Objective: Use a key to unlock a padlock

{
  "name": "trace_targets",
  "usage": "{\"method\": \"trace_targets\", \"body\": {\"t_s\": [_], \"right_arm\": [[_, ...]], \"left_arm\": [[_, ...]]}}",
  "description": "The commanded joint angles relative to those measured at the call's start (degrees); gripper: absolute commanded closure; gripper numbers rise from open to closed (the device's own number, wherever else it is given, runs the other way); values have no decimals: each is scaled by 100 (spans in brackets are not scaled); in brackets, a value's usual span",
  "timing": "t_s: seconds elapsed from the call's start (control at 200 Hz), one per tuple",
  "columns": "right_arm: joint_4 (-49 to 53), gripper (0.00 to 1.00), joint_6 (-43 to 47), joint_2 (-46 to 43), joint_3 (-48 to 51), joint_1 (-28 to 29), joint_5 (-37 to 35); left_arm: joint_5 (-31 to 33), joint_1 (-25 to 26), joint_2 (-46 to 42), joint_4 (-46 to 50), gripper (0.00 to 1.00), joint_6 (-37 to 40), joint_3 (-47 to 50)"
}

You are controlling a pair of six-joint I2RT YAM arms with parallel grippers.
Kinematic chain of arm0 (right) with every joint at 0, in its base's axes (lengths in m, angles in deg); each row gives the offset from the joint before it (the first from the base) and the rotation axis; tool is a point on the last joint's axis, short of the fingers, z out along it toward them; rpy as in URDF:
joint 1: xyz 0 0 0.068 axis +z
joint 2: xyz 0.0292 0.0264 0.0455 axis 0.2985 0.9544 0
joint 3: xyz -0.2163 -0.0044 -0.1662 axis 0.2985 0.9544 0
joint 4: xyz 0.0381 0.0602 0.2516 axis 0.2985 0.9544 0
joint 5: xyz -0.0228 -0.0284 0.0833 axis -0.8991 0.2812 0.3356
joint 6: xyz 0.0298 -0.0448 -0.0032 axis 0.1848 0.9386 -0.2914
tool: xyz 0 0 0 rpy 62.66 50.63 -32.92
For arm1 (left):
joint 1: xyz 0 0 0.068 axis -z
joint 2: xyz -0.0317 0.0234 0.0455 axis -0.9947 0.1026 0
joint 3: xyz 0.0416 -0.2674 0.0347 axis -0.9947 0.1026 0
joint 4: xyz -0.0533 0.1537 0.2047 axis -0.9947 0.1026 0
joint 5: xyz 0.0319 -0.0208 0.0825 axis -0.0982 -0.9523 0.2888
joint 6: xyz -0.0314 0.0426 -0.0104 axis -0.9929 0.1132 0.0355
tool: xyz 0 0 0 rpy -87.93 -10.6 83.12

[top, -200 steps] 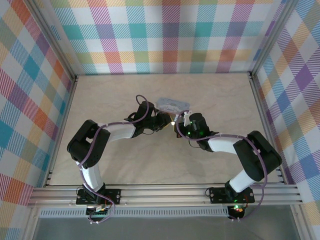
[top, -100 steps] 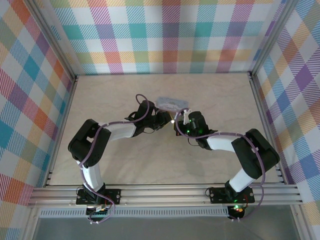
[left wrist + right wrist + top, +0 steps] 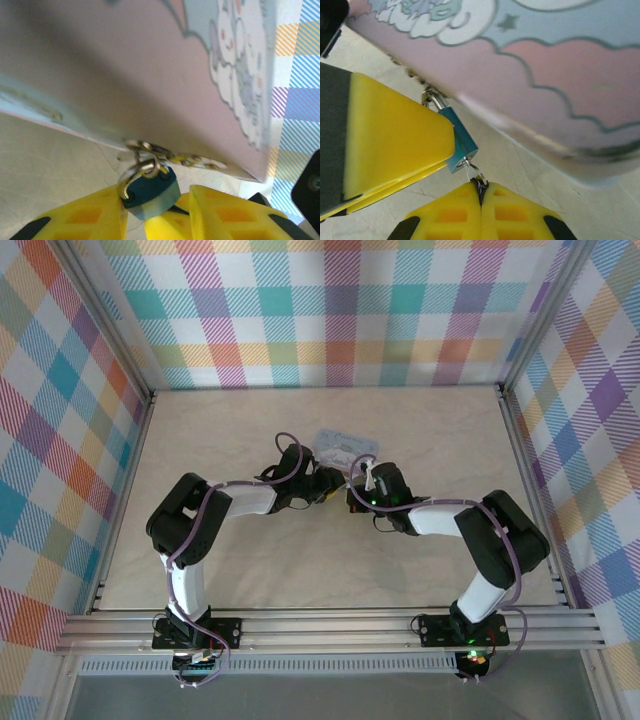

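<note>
The small blue padlock [image 3: 150, 192] hangs by its silver shackle [image 3: 142, 167] from the clasp of a pastel cartoon-printed box [image 3: 150, 65]. My left gripper [image 3: 156, 200] is open around the padlock. The lock leans on the left finger [image 3: 85, 220], with a small gap to the right finger [image 3: 225, 210]. In the right wrist view the padlock [image 3: 460, 142] points its keyhole down at my right gripper [image 3: 481, 186]. That gripper is shut on the key [image 3: 476, 172], whose tip sits in the keyhole. Both grippers [image 3: 335, 483] [image 3: 352, 490] meet just in front of the box [image 3: 345, 445].
The box [image 3: 545, 60] looms close above both grippers and tilts over the padlock. The left gripper's yellow finger [image 3: 395, 130] presses beside the padlock in the right wrist view. Pale marbled tabletop [image 3: 250, 560] spreads on all sides, with plaid walls around it.
My left gripper's jaws have widened around the padlock. Both arms have shifted slightly, the right wrist a little leftward. The right gripper stays shut on the key.
</note>
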Motion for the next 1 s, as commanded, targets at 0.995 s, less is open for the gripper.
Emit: {"method": "trace_targets", "body": {"t_s": [0.995], "right_arm": [[1077, 100, -2464, 337, -885, 43, 1152]], "left_arm": [[386, -486, -1386, -1064, 46, -1194, 1600]]}}
